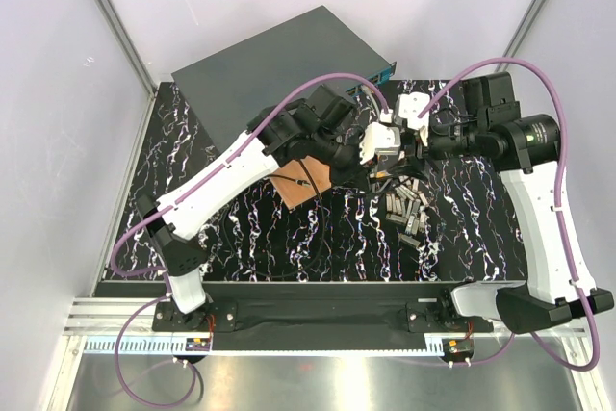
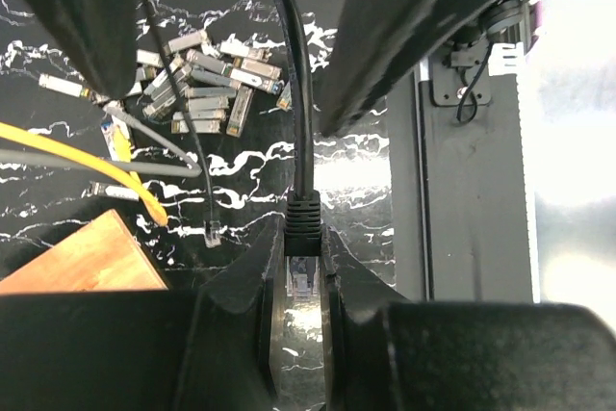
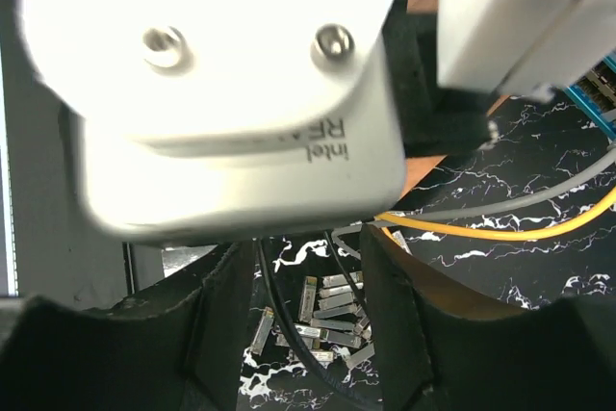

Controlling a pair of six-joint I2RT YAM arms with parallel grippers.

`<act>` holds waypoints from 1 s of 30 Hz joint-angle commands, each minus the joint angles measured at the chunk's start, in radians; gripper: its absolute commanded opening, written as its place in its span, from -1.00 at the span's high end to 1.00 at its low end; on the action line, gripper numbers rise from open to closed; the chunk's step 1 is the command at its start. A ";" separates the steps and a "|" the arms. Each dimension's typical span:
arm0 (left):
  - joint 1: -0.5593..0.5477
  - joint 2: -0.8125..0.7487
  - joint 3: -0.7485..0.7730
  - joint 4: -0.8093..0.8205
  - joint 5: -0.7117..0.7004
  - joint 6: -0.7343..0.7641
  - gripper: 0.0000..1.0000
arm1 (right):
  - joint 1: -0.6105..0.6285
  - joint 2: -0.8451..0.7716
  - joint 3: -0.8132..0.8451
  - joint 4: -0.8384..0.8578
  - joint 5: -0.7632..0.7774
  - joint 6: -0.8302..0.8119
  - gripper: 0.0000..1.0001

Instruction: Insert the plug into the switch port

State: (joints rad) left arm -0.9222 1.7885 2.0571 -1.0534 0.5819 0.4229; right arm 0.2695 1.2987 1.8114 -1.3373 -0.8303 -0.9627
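The switch [image 1: 289,60] lies at the back of the table, dark grey on top, with its teal-blue port edge [image 1: 387,74] facing right; that edge also shows in the right wrist view [image 3: 599,93]. My left gripper [image 2: 301,267] is shut on a black-booted plug [image 2: 302,233] with a clear tip, and its black cable [image 2: 300,93] runs away from the jaws. In the top view the left gripper [image 1: 375,170] is in front of the switch's right corner. My right gripper [image 3: 308,315] is open, its fingers either side of the black cable [image 3: 279,334] without pinching it.
A small wooden board [image 1: 303,188] lies under the left wrist. A pile of several metal transceiver modules [image 1: 409,209] lies just right of it. Yellow [image 2: 125,175] and grey [image 2: 96,163] cables and a loose clear plug [image 2: 212,231] lie on the black marbled mat.
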 commanded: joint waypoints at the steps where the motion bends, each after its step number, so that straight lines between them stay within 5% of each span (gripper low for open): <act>1: 0.003 -0.066 -0.008 0.058 -0.021 0.025 0.88 | 0.011 -0.033 0.005 -0.284 -0.029 0.019 -0.06; 15: 0.006 -0.083 -0.005 0.075 0.012 0.020 0.88 | 0.010 -0.055 -0.115 -0.252 0.017 -0.005 0.03; 19: 0.011 -0.086 -0.011 0.085 0.015 -0.005 0.84 | 0.011 -0.052 -0.109 -0.275 0.002 -0.027 0.58; 22: 0.039 -0.113 -0.061 0.160 0.041 -0.111 0.35 | 0.013 -0.076 -0.127 -0.260 -0.004 -0.021 1.00; 25: 0.138 -0.199 -0.214 0.350 0.201 -0.333 -0.11 | 0.011 -0.154 -0.190 -0.148 0.025 0.025 1.00; 27: 0.234 -0.285 -0.328 0.628 0.322 -0.505 -0.31 | 0.013 -0.193 -0.207 -0.099 0.030 0.044 1.00; 28: 0.264 -0.310 -0.418 0.811 0.350 -0.667 -0.35 | 0.014 -0.193 -0.204 -0.094 0.025 0.047 1.00; 30: 0.313 -0.354 -0.469 0.923 0.401 -0.772 -0.41 | 0.013 -0.177 -0.187 -0.095 -0.004 0.056 1.00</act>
State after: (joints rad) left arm -0.6849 1.5349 1.6459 -0.5476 0.8036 -0.0204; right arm 0.2752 1.1229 1.6047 -1.3640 -0.8085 -0.9375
